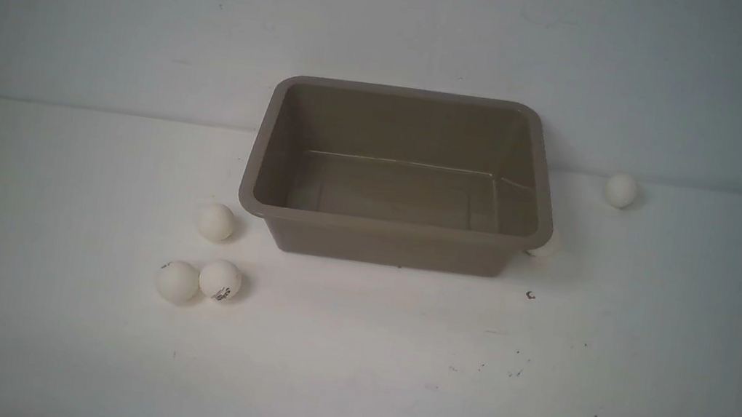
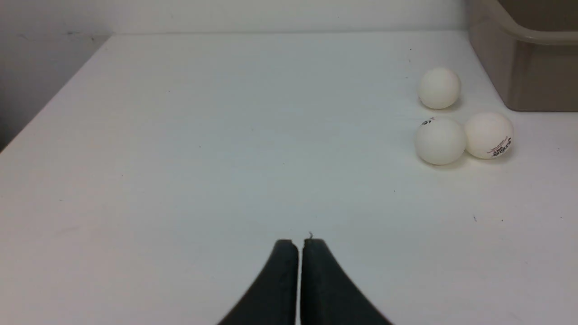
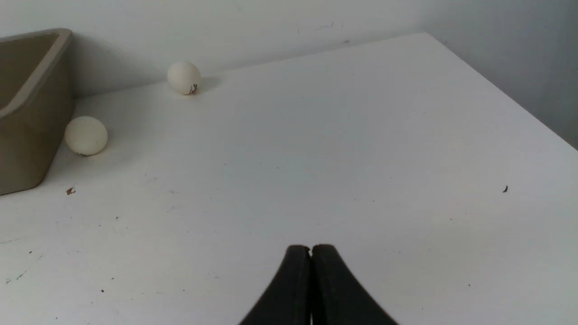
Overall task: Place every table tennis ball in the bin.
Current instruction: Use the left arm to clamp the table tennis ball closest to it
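The taupe bin point(image 1: 394, 230) stands empty mid-table near the back wall. Left of it lie three off-white table tennis balls: one point(image 1: 216, 222) by the bin's front left corner, and a touching pair point(image 1: 177, 281) point(image 1: 220, 279) nearer me. The same three show in the left wrist view point(image 2: 439, 88) point(image 2: 440, 141) point(image 2: 488, 135). Right of the bin, one ball point(image 1: 545, 245) point(image 3: 86, 135) rests against its wall and another point(image 1: 620, 190) point(image 3: 184, 77) lies by the back wall. My left gripper point(image 2: 300, 243) and right gripper point(image 3: 311, 249) are shut, empty, well short of the balls. Neither arm shows in the front view.
The white table point(image 1: 347, 367) carries small dark specks, one point(image 1: 530, 295) near the bin's front right corner. A white wall runs along the back. The table's left edge point(image 2: 49, 104) and right edge point(image 3: 505, 90) show in the wrist views.
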